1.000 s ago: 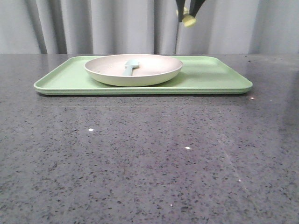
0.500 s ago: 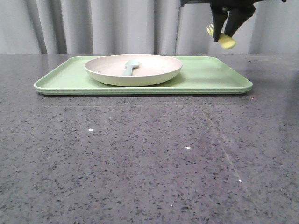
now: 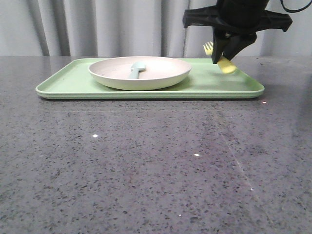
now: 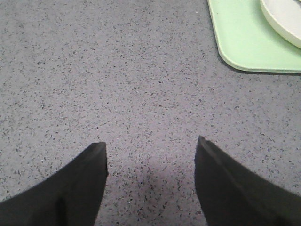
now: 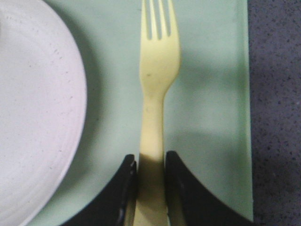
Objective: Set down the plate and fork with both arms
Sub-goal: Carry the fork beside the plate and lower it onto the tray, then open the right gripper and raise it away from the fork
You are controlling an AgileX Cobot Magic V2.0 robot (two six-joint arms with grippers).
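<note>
The cream plate (image 3: 139, 72) sits across the middle of the light-green tray (image 3: 234, 87), with a pale blue-green utensil (image 3: 137, 69) lying in it. My right gripper (image 3: 222, 57) is shut on the yellow fork (image 3: 220, 57) and holds it just above the tray's right part. In the right wrist view the fork (image 5: 157, 84) is clamped by its handle in the gripper (image 5: 151, 162), beside the plate (image 5: 33, 113), over the tray (image 5: 211, 94). My left gripper (image 4: 150, 148) is open and empty over bare table, with the tray's corner (image 4: 240, 42) and the plate's edge (image 4: 282, 19) nearby.
The dark speckled tabletop (image 3: 146, 165) stretches in front of the tray. Grey curtains (image 3: 122, 27) hang behind the table. The tray's right edge (image 5: 247, 113) lies close to the fork.
My right gripper with the fork has come down and moved right, from high above the tray's middle to just over its right part. The plate and tray have not moved.
</note>
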